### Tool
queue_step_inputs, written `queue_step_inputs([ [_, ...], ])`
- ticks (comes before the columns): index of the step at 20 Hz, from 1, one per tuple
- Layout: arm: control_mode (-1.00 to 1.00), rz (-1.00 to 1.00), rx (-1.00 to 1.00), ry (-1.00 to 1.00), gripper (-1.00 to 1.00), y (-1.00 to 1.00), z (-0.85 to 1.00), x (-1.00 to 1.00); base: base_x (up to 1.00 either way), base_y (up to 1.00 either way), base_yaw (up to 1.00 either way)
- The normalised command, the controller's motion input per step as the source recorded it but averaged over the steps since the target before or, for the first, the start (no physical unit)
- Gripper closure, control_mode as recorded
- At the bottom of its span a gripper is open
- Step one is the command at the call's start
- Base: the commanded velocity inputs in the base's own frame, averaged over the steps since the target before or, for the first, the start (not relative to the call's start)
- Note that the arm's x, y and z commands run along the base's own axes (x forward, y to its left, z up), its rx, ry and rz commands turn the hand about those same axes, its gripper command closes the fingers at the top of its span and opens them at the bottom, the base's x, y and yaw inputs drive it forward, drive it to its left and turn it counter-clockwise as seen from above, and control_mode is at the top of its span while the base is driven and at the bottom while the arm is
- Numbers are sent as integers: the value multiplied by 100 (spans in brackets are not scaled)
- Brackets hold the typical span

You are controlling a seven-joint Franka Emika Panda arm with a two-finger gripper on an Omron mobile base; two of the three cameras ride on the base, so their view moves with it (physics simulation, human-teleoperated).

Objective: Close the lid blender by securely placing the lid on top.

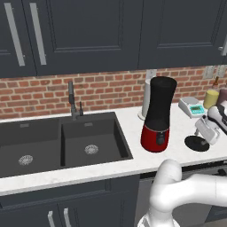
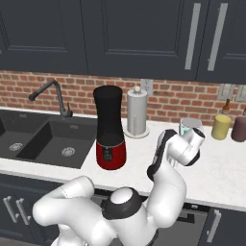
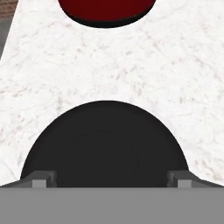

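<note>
While the lid (image 1: 196,143) lies flat on the white marble desk (image 1: 133,162), the step in hand is judged to be the pick-up, with nothing yet lifted.

Left to right in the left base view: double black sink (image 1: 57,144) with faucet (image 1: 73,103); the blender (image 1: 157,114), a tall black jar on a red base, open at the top; paper-towel roll (image 1: 145,99) just behind it against the brick; then the lid to the blender's right, near but apart from it; teal-and-white scale (image 1: 192,106) and a yellow jar (image 1: 211,98) further back.

Claw (image 1: 205,133) hangs directly above the lid, pointing down. In the hand view the two finger tips (image 3: 43,179) stand far apart at either side of the disc (image 3: 105,144), so the claw is spread and holds nothing. The central knob cannot be made out in that view; the disc reads as plain black.

Judgement for doing this well:
- Centre on the disc before descending; the knob is the likely grasp point, and a flat disc offers little else.
- Descend straight, close only once the tips bracket the knob.
- Lift well clear of the jar's rim before moving left; the jar is tall and a low sweep would strike it.
- Keep the lid level so it seats square on the mouth.

Risk: tips pressing on the disc face and skating it across the marble.
</note>
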Motion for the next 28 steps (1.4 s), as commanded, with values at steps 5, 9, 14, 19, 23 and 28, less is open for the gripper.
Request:
queue_step_inputs([
  [5,-100,4,-7,0,-100,10,-4,-7,0,0,0],
  [9,-100,4,-5,0,-100,8,-5,0,0,0,0],
  [14,-100,4,-5,0,-100,1,-10,-4,0,0,0],
  [19,-100,3,-3,0,-100,0,-19,-1,0,0,0],
  [23,-100,3,-2,0,100,0,-20,0,0,0,0],
  [28,-100,0,0,0,100,0,0,0,0,0,0],
])
